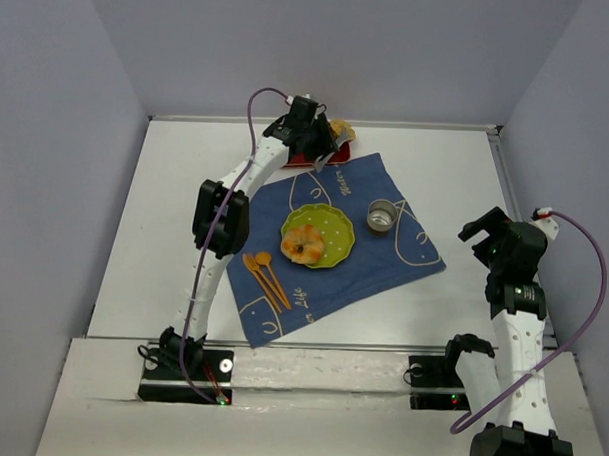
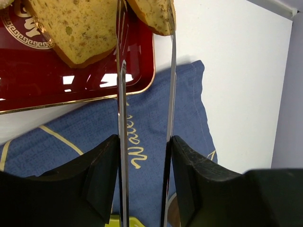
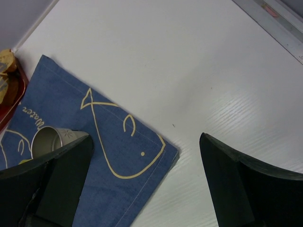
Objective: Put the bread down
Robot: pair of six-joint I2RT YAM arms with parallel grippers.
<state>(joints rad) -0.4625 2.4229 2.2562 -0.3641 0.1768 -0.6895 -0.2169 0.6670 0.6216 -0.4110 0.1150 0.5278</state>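
1. Bread [image 2: 151,16] was a cut slice sitting between the far tips of the left jaws, over the corner of a red tray [image 2: 57,90]. A second slice [image 2: 75,28] lay just outside one blade.
2. The left jaws stood apart, with their thin metal blades [image 2: 122,142] flanking the slice. Whether they already pressed on it could not be told.
3. The right jaws were spread wide and held nothing. Bare table [image 3: 189,56] and a corner of the blue cloth [image 3: 118,156] lay beneath them.
4. The slice looked light, porous and soft, so a hard squeeze would probably crumble or fold it.
5. The firmer crust edges seemed the best place to take hold, with gentle pressure across the slice's width.
6. The green plate [image 1: 329,229] lay behind the left jaws, toward that arm's base, and seemed the likely place for it.
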